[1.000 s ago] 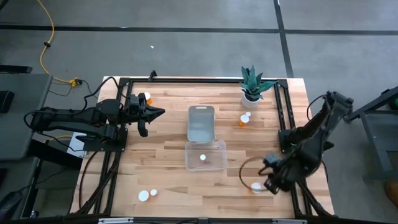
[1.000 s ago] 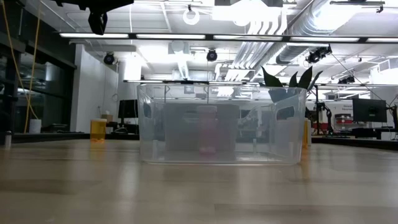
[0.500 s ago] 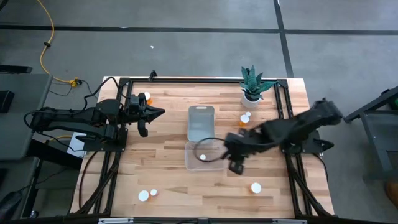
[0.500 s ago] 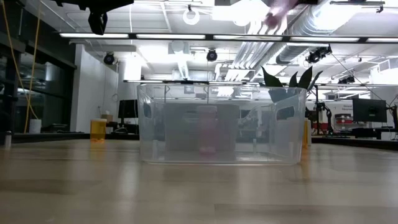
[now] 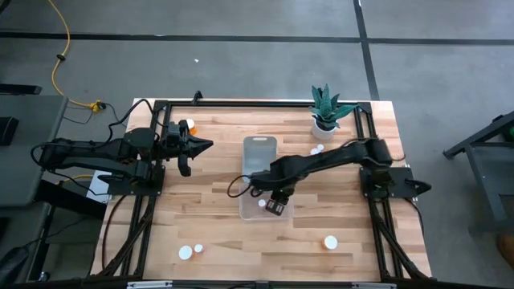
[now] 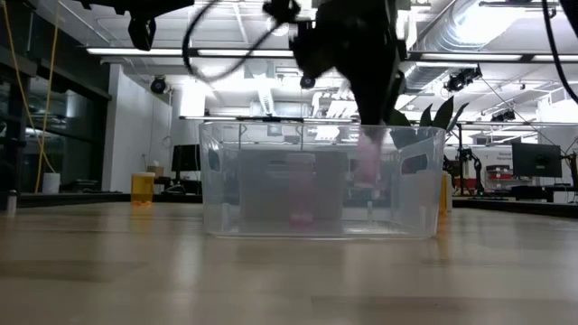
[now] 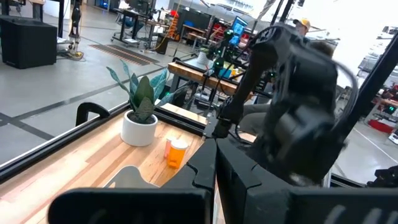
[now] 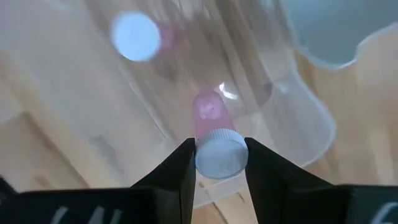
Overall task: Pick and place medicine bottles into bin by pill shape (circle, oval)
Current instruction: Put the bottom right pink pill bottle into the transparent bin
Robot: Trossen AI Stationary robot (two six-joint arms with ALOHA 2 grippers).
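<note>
**A:** Where is the right arm?

**B:** Stretched across the middle of the wooden table, reaching in from the right side. Right gripper poised over the clear bin nearest the front edge, clamped on a held bottle with a white cap and a pinkish body. From table level, that dark arm hanging down into the bin's right half, with the bottle a pink blur inside the clear walls.

**B:** Already in that bin: one standing bottle, seen from above as a white disc, and from table level as a pink shape near the middle.

**A:** And the left arm?

**B:** Parked at the left edge of the table, left gripper raised and pointing toward the centre. Fingers pressed together with nothing between them.

**A:** Other bottles?

**B:** A far-left bottle close to the left gripper. Two caps near the front left corner. One front-right bottle alone on the boards. An orange bottle just beside the white plant pot at the far right, with a white cap showing there from above.

**A:** Anything else on the table?

**B:** A second bin, farther back, touching or nearly touching the first. Nothing lies inside it.
</note>
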